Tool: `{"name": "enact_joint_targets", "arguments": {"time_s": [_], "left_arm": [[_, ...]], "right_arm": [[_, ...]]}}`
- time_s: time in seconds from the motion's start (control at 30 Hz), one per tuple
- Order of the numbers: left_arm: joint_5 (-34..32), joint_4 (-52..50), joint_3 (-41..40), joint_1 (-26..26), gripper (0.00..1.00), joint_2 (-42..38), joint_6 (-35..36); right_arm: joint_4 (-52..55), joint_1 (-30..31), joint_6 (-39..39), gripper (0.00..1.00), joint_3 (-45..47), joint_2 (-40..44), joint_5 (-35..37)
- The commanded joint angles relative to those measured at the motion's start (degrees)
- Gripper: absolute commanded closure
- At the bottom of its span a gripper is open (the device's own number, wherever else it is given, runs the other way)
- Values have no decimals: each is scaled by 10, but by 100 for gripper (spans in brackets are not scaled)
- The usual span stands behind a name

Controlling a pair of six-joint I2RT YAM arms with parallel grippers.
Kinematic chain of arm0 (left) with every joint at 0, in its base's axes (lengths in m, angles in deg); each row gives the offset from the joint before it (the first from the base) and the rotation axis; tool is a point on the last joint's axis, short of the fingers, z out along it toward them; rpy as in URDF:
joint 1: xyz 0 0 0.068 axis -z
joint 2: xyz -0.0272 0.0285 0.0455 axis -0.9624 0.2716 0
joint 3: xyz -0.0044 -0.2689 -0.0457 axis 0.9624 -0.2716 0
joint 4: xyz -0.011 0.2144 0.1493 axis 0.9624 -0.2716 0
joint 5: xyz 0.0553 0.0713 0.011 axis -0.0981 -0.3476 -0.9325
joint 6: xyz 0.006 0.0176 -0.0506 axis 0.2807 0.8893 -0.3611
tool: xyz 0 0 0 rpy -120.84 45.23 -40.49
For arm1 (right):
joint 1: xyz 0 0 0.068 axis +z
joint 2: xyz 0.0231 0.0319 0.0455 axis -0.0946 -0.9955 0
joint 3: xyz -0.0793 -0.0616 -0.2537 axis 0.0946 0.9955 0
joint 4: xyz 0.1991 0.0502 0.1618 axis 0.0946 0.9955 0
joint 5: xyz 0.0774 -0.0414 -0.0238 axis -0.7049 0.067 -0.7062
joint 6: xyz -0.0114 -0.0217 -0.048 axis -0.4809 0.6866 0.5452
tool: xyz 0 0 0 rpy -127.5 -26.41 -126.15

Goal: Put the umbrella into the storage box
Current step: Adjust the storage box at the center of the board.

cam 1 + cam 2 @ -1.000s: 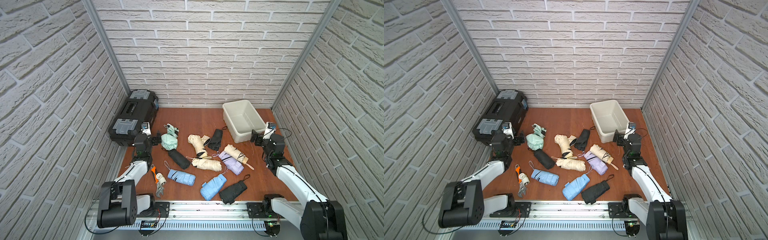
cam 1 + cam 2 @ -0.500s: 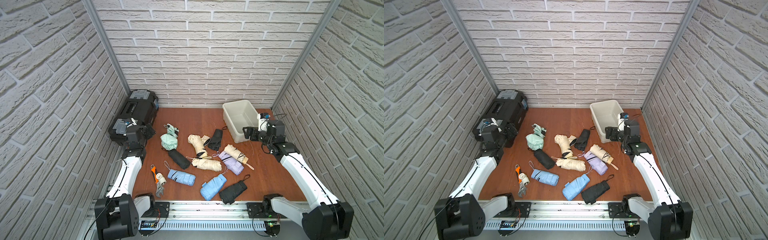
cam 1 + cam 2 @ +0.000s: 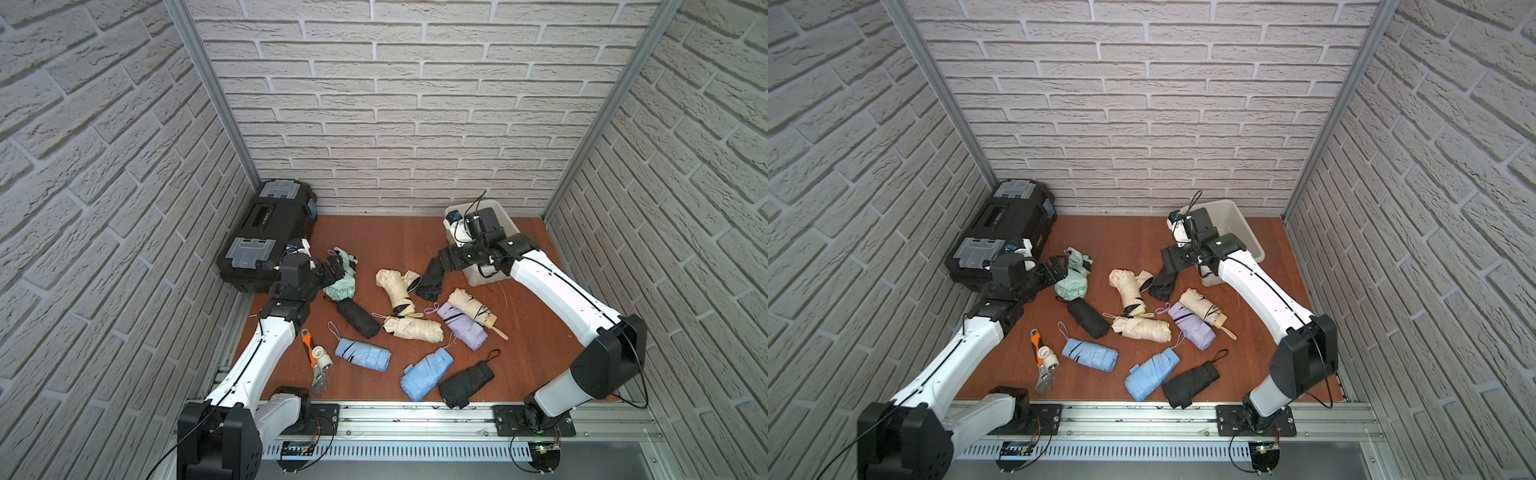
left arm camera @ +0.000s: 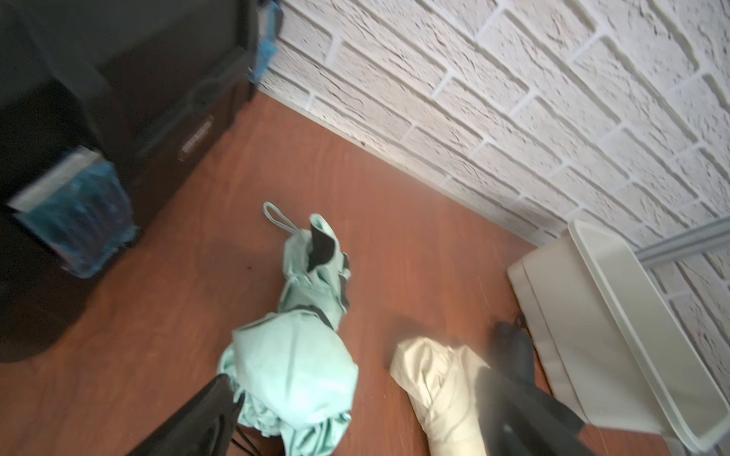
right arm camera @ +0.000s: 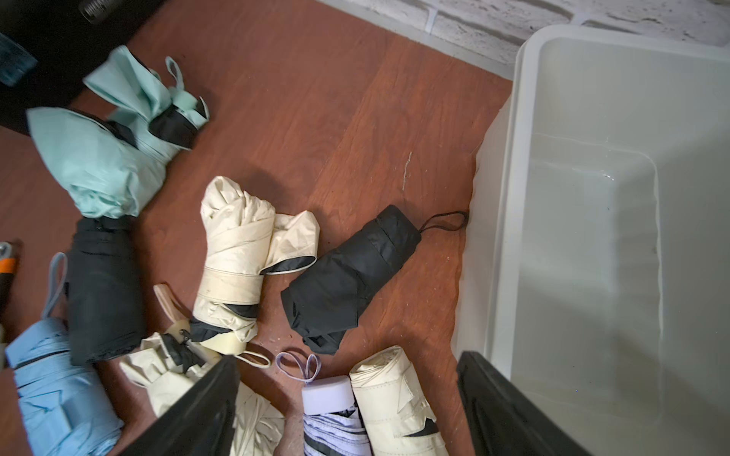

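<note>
Black umbrella (image 5: 351, 276) | lies flat, strap end pointing at storage box (image 5: 592, 98) | left fingers (image 4: 193, 422), right fingers (image 5: 509, 414) spread, empty

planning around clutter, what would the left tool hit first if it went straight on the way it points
Most likely the mint-green folded fabric umbrella, lying just ahead of the open left tool in its wrist view; how near is unclear.

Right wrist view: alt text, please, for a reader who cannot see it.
The right gripper, jaws open and empty, hangs above a folded black umbrella lying on the wooden floor beside the off-white storage box, which shows nothing inside. Other folded umbrellas, including a cream umbrella and a mint umbrella, lie scattered alongside.
</note>
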Motion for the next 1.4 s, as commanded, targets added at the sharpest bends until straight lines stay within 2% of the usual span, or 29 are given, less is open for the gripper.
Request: {"name": "enact_joint_targets", "arguments": {"time_s": [0.0, 0.17, 0.37, 0.53, 0.83, 0.93, 1.17, 1.37], "left_arm": [[-1, 0, 15, 31, 2, -3, -3], [-2, -2, 17, 77, 2, 11, -3], [-3, -1, 12, 112, 5, 23, -10], [-5, -3, 6, 126, 7, 24, -15], [-9, -17, 7, 131, 8, 15, -13], [-10, -21, 10, 131, 8, 14, -11], [-12, -27, 13, 130, 9, 14, -10], [-12, -28, 13, 131, 9, 20, -10]], "right_arm": [[37, 1, 21, 11, -35, -25, 80], [28, -2, 44, 14, -74, -76, 176], [31, -21, 71, 23, -130, -144, 198], [54, -41, 74, 36, -185, -200, 168], [76, -62, 67, 53, -245, -268, 138], [75, -69, 73, 65, -247, -275, 113], [87, -71, 115, 87, -257, -281, 68], [66, -63, 197, 96, -212, -241, 30]]}}
